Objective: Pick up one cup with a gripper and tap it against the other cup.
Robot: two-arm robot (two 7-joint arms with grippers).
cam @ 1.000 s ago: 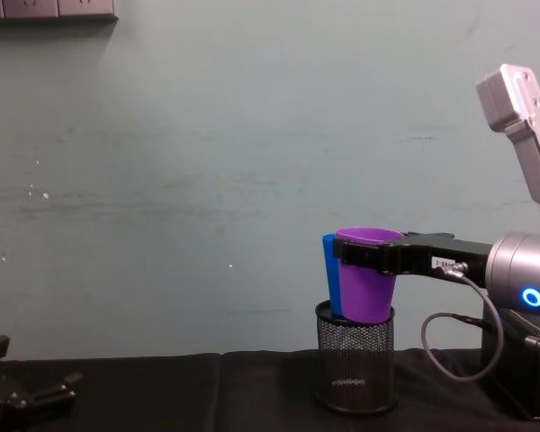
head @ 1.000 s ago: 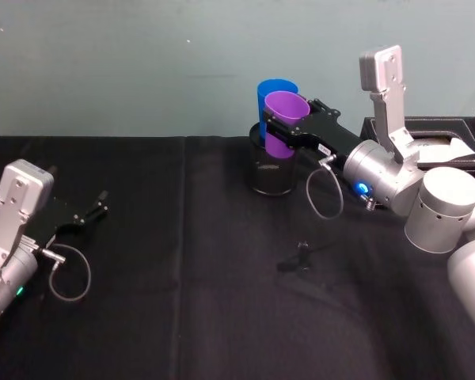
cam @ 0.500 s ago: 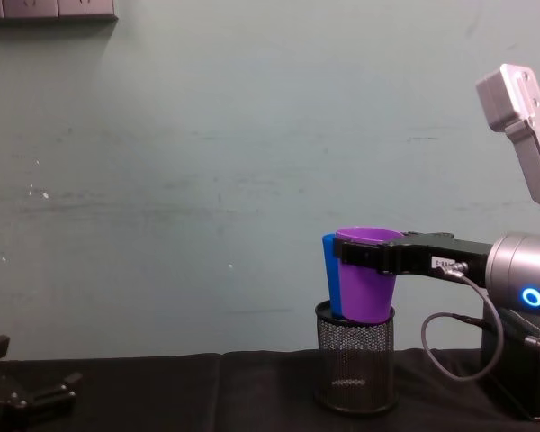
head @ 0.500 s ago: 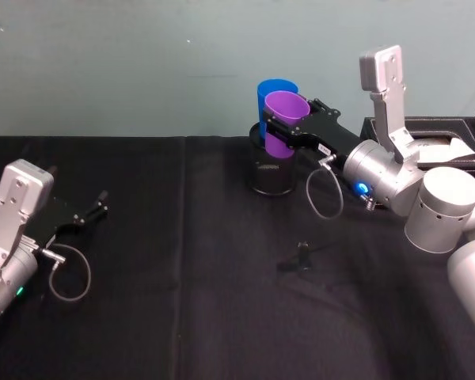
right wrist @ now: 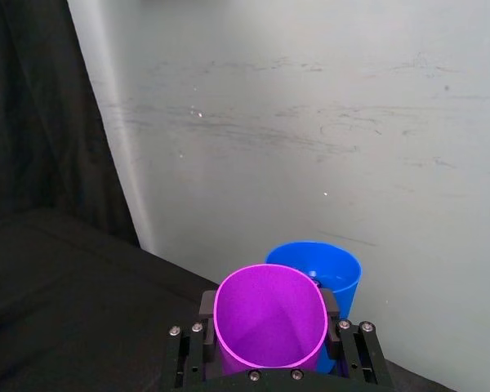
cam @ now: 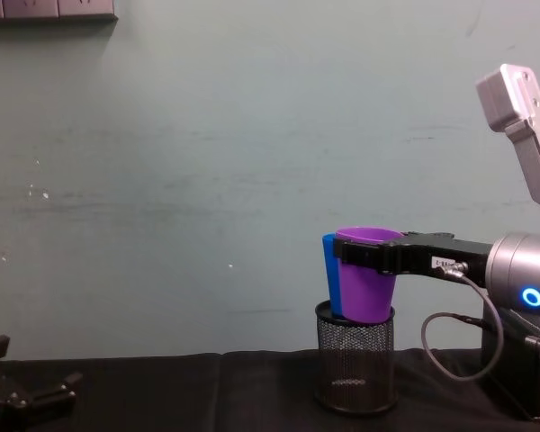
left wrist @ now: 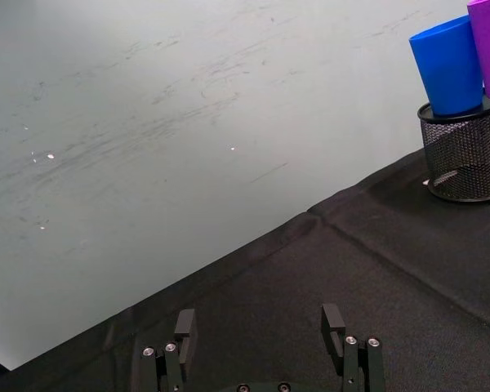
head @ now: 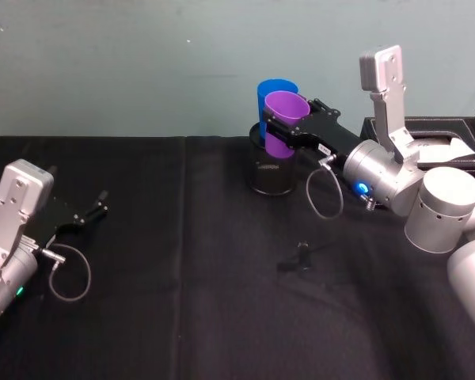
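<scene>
The purple cup [head: 284, 108] is held upright in the air, its base at about the rim of the wire-mesh pen holder [head: 271, 176]. The right gripper [head: 289, 125] has its fingers pinching the cup from 2 sides just under the rim. The blue cup [head: 270, 90] stands on top of the upturned holder, behind and to the left of the purple cup. The 2 walls look pressed together or very nearly so; we cannot tell which.

We judge 3 risks:
1. The blue cup stands loose on top of the holder. A hard tap could tilt it or push the holder over toward the wall.
2. The purple cup's base sits close to the mesh rim. A low or sideways move could catch it there and drag the holder across the tabletop [head: 182, 277].
3. In the right wrist view the purple rim looks slightly oval under the grip. A smooth, tapered wall could slip out on impact.

The left gripper [head: 95, 210] rests on the tabletop well apart, its fingers spread.
</scene>
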